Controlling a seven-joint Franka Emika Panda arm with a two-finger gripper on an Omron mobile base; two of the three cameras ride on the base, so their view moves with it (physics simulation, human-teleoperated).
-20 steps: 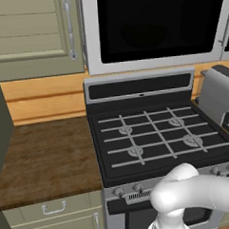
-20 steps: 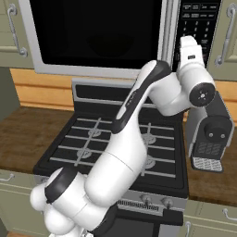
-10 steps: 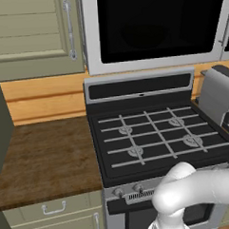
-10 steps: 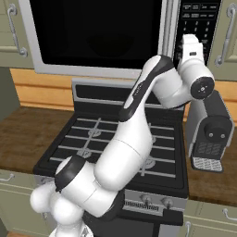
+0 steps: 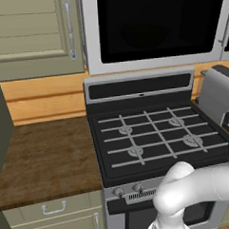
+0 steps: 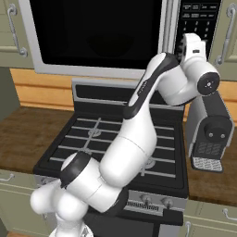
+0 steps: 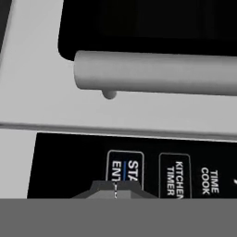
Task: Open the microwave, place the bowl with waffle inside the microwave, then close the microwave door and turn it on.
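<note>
Up close, shut empty tool [image 7: 115, 189] at start button [image 7: 125, 167]; microwave door [image 6: 99, 34] closed.

The arm [image 6: 134, 139] consists of glossy white, rounded link housings joined by dark grey to black joint bands. A curved black stripe runs along the upper link near the elbow. The wrist housing [image 6: 203, 76] is white with a round dark end cap bearing a small centre mark. The shoulder section is bulbous, with a black collar. The tool [image 7: 115, 189] ends in two small dark grey tips, closed together.
</note>
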